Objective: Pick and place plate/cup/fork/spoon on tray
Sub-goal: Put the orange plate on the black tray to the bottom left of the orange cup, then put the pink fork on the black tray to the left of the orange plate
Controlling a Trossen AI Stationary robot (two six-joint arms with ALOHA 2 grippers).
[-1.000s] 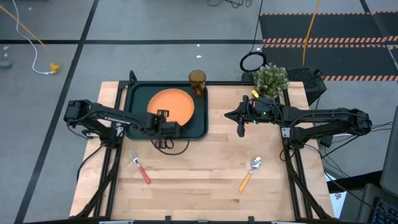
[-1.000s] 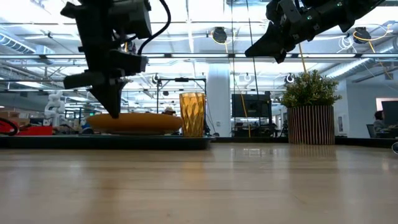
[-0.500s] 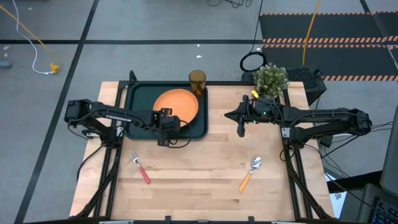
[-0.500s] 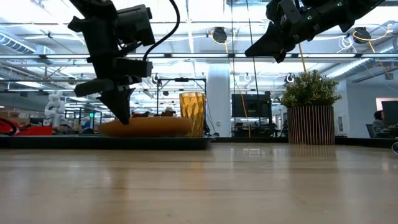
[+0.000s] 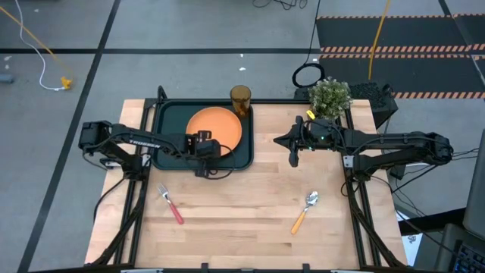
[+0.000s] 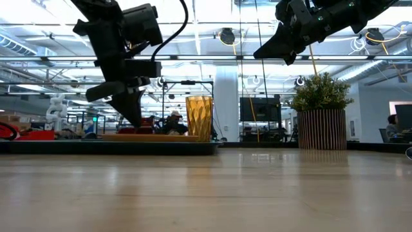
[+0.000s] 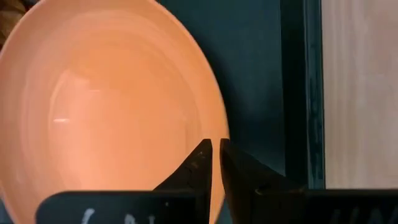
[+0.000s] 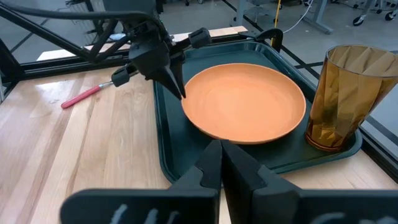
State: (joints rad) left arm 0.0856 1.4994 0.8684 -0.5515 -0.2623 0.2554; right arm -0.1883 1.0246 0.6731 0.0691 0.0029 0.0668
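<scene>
The orange plate [image 5: 216, 127] lies flat inside the dark tray [image 5: 168, 121] at the table's far left. The amber cup [image 5: 240, 98] stands in the tray's far right corner. My left gripper [image 5: 199, 145] points down, shut, just above the plate's near-left rim [image 7: 219, 134]; the low view shows a small gap between its tips [image 6: 136, 122] and the plate [image 6: 151, 136]. My right gripper [image 5: 293, 155] is shut and empty, high above the table's middle right. The fork [image 5: 171, 205] and the spoon [image 5: 305, 211] lie on the bare wood near the front.
A potted plant [image 5: 330, 97] stands at the table's far right, behind my right arm. The fork lies near the front left and the spoon near the front right, with bare wood between them and between the tray's right rim [image 5: 251, 144] and my right gripper.
The plate, held raised above the tray floor a second ago, has shifted a little toward the table's right edge and come down flat on the tray. My left gripper has moved slightly right with it and now stands just above its rim.
</scene>
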